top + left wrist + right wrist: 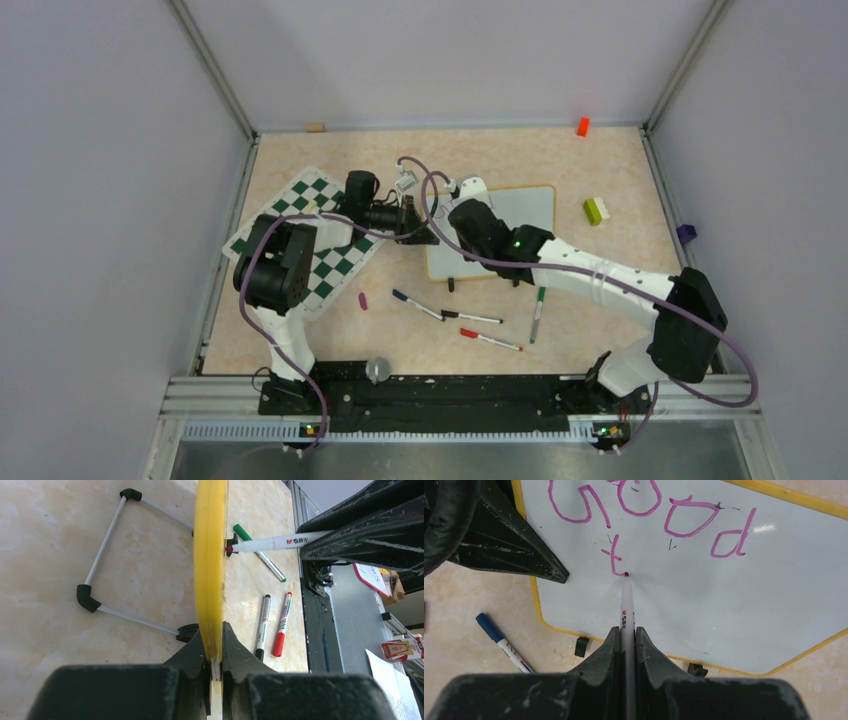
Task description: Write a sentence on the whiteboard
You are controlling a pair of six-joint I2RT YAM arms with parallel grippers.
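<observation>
The whiteboard point(525, 212) with its yellow frame lies right of the table's centre. My left gripper point(425, 231) is shut on its left edge, and the left wrist view shows the yellow rim point(210, 565) pinched between the jaws of that gripper point(215, 652). My right gripper point(626, 632) is shut on a white marker point(626, 605). The marker's tip touches the whiteboard point(734, 600) at the foot of a "t". The sentence point(649, 515) reads "Good" in purple, with the "t" on the line below. From above, my right gripper point(462, 203) covers the writing.
Blue point(415, 304), black point(470, 317), red point(490, 340) and green point(538, 312) markers lie in front of the board, with a purple cap point(363, 300). A chessboard mat point(320, 225) lies at the left. Small blocks sit at the right point(596, 210) and back point(582, 126).
</observation>
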